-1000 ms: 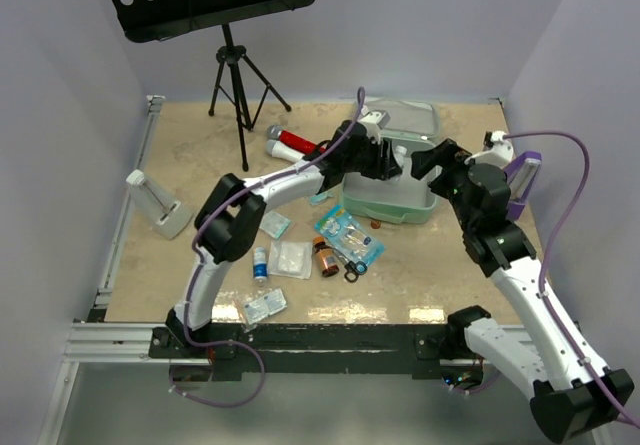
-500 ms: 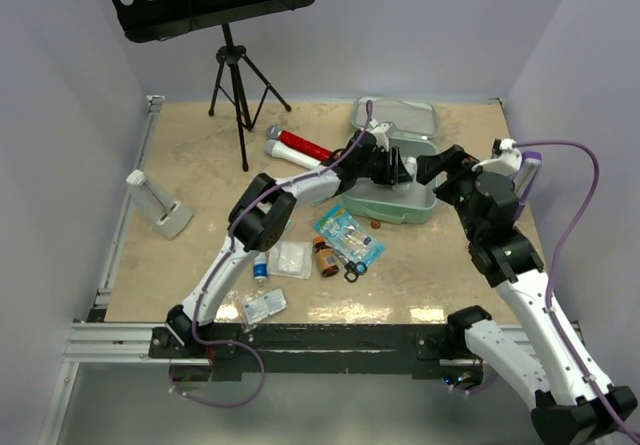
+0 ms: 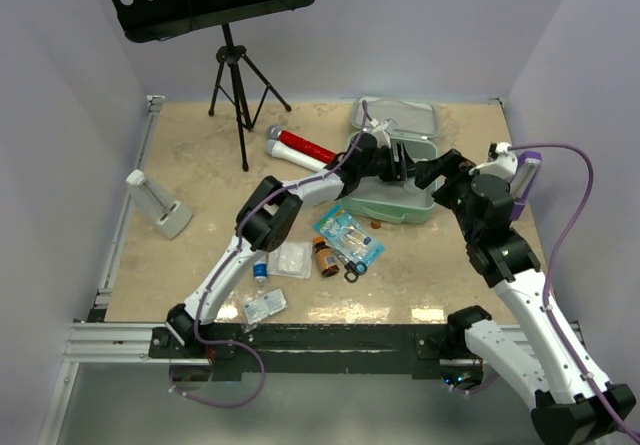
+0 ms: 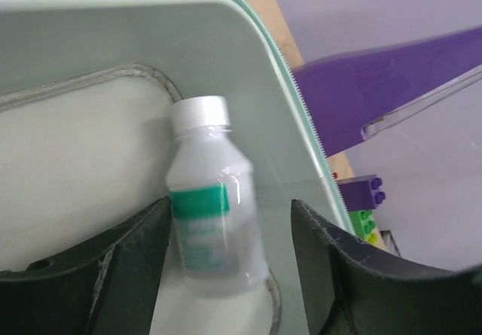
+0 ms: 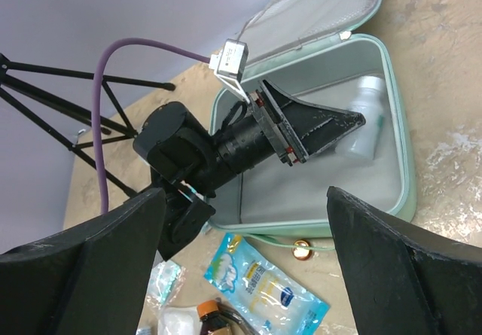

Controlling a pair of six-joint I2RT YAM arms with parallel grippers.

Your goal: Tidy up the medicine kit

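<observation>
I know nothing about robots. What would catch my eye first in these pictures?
The open mint-green medicine kit sits toward the table's far right, with the left gripper inside it and a small white-capped bottle lying between its open fingers. Nearer the arms, a blue packet and a white pouch lie loose.

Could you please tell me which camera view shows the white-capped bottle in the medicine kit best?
The left wrist view: the bottle sits large in mid-frame, cap and green label visible, though blurred. The right wrist view shows it small, partly behind the left gripper. In the top view I cannot make it out.
</observation>
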